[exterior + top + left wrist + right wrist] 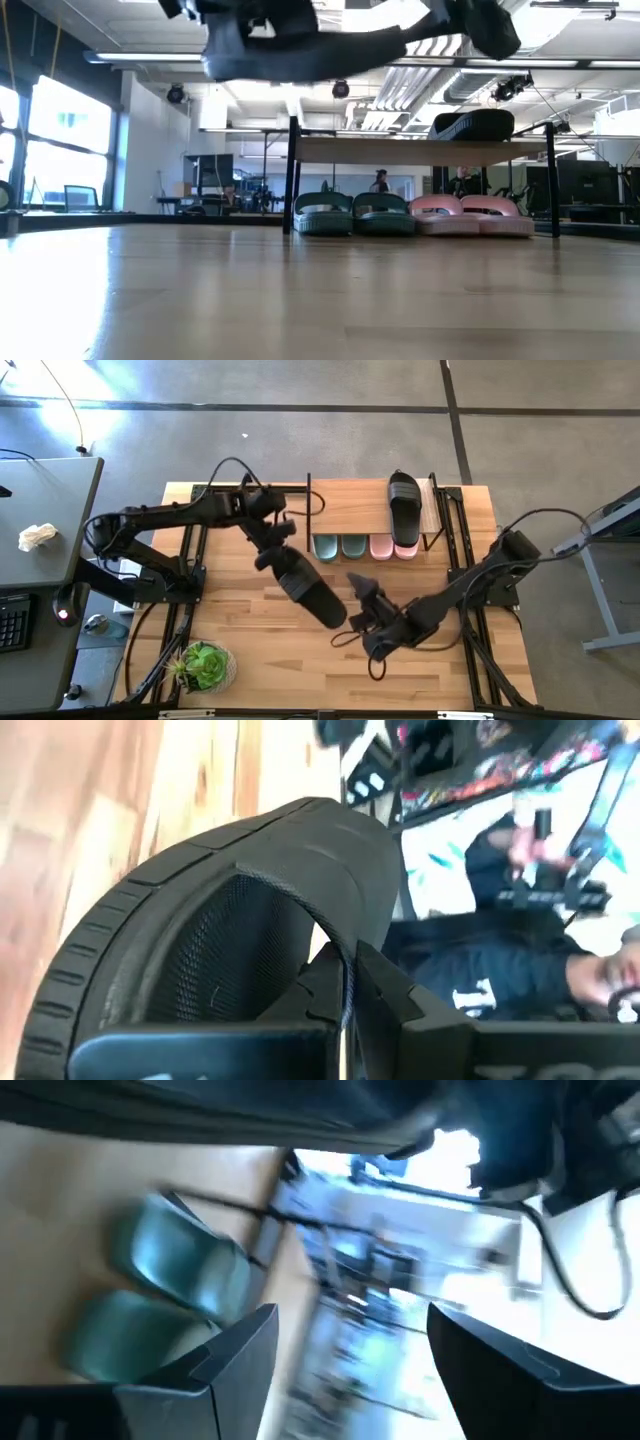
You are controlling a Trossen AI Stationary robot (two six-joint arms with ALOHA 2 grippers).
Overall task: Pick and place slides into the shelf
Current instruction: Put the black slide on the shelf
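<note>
The left claw [283,553] is closed tight on the strap of a black slide [312,592] and holds it in the air above the middle of the counter [250,630]; in the left wrist view its fingers [345,985] pinch the edge of the ribbed strap [290,850], with the slide [190,950] filling most of that picture. In the low view the held slide [270,45] hangs clear of the counter [300,290], with open air under it. The right claw [360,592] stands part open, holding nothing, just beside the toe end of the held slide; whether it touches it I cannot tell. In the right wrist view its 2 fingers [230,1360] are apart with nothing between them. The shelf [365,505] stands at the far edge of the counter. The other black slide [405,505] lies on its plank toward the right end, leaving the rest of the plank bare. Under the plank, 2 green slides [340,546] and 2 pink slides [393,547] sit side by side in a row, heels outward, filling the space between the legs [292,175]. A potted plant [205,665] stands at the near left corner, well apart from both arms. The counter between the held slide and the shelf front is bare wood.
</note>
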